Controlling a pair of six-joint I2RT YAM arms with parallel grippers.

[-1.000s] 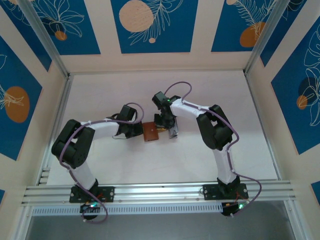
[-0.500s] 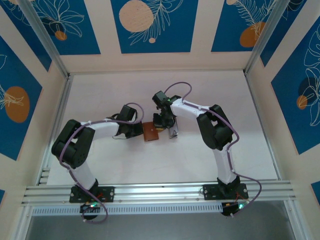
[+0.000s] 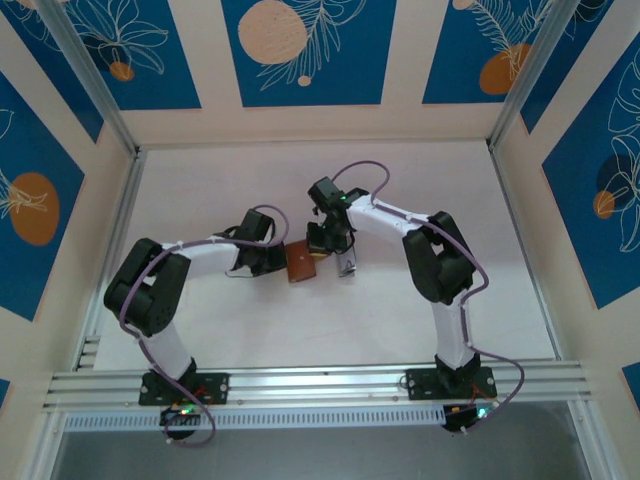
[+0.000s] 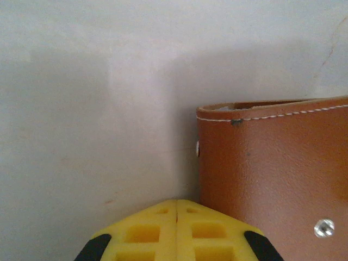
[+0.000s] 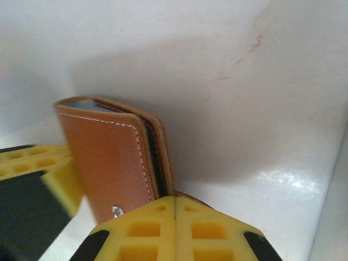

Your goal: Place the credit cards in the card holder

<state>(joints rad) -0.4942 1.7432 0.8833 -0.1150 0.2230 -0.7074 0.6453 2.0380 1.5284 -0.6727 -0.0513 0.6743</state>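
1. At the near edge of the white table (image 3: pixel 330 330), an aluminium rail (image 3: pixel 320 385) carries both arm bases
2. Mid-table, the left gripper (image 4: pixel 176 209) has its yellow fingers pressed together with nothing between them, just left of the small brown leather card holder (image 3: pixel 299 264), which touches their right side
3. The card holder is folded, with white stitching along its rim and a metal snap button (image 4: pixel 324 227) on its face
4. A narrow silvery-grey rectangular piece (image 3: pixel 346 263) lies just right of the holder
5. The right gripper (image 5: pixel 175 204) is likewise closed, its tips touching the holder's edge; whether they pinch any leather cannot be told
6. Farthest stand the blue-and-cream patterned wall panels (image 3: pixel 300 50)
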